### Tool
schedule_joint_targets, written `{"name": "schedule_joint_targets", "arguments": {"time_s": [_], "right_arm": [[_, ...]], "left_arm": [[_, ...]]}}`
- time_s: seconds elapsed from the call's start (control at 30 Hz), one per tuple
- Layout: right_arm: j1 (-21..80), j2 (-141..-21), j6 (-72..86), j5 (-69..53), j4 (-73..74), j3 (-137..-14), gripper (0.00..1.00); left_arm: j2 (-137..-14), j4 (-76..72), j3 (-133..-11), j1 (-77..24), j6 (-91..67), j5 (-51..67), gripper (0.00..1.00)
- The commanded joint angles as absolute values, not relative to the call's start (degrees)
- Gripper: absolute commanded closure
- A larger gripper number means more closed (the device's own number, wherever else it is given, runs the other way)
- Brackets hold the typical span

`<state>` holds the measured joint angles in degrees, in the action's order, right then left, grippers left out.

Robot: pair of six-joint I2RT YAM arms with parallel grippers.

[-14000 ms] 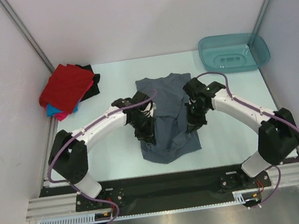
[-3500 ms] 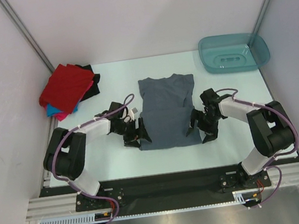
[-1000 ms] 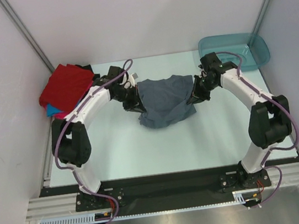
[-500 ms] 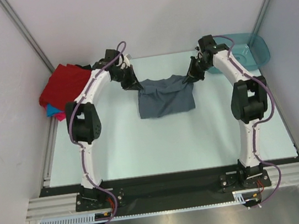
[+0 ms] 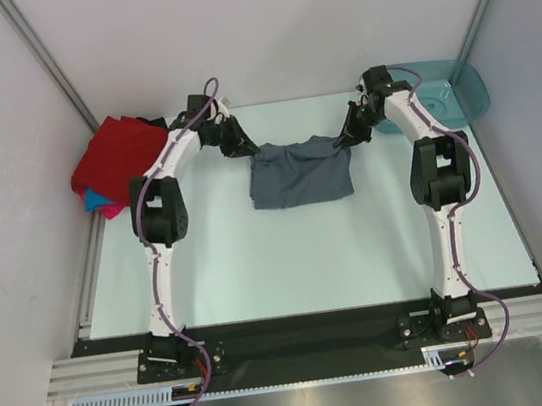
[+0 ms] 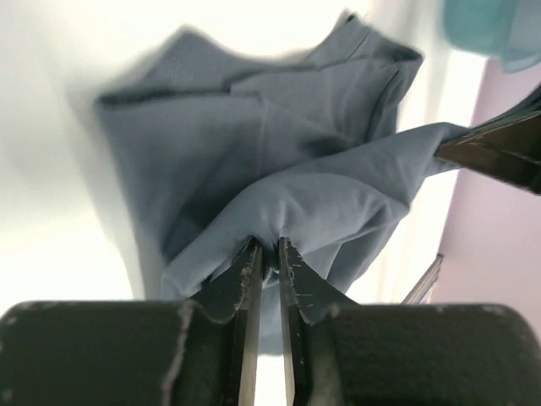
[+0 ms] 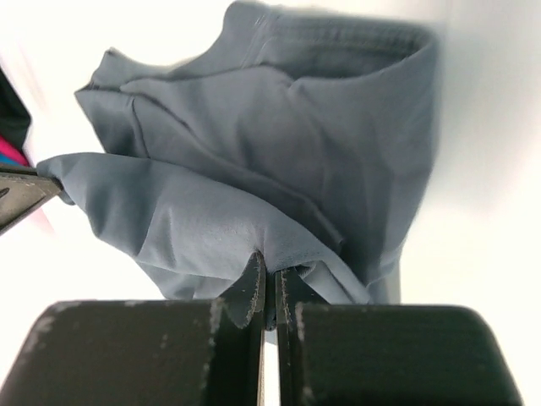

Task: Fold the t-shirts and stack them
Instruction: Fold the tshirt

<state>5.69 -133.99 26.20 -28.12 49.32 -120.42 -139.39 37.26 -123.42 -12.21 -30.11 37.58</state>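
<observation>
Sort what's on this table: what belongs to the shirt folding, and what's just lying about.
Belongs to the job: grey-blue t-shirt, pinched by the left hand and right hand; stack of t-shirts, red on top, far left corner.
Just lying about: teal plastic tub, far right corner.

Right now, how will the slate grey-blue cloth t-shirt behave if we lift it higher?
Probably floppy: the slate grey-blue cloth t-shirt sags between the left gripper and right gripper. Likely light: fingertip pinches carry its edge. It may crumple; layers look bunched.
</observation>
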Motion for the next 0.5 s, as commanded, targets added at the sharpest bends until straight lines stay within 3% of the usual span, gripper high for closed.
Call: {"name": "schedule_joint_targets", "arguments": {"time_s": [0.0,0.33,0.4,0.43,0.47], "right_arm": [[4.57,-134.65,24.61,-28.13,45.27,-123.22,1.00],[4.13,-139.39,24.52,-27.86,38.59,-126.64,1.00],[3.96,-140.44,24.61,-27.25,37.10,-127.70,0.96],[3.78,-140.80,24.96,-26.99,35.52,-128.14,0.84],[3.61,-141.06,25.74,-26.81,34.55,-129.28,0.88]], "left_arm": [[-141.32,28.05,-127.61,-12.13,-34.62,43.41,0.82],[-146.42,16.01,-131.49,-9.67,-42.18,47.29,0.78],[-147.13,14.25,-131.66,-8.71,-42.71,47.02,0.82],[-147.39,13.98,-131.66,-8.27,-43.06,46.41,0.83],[-147.57,13.63,-131.66,-7.83,-43.33,46.15,0.89]]}}
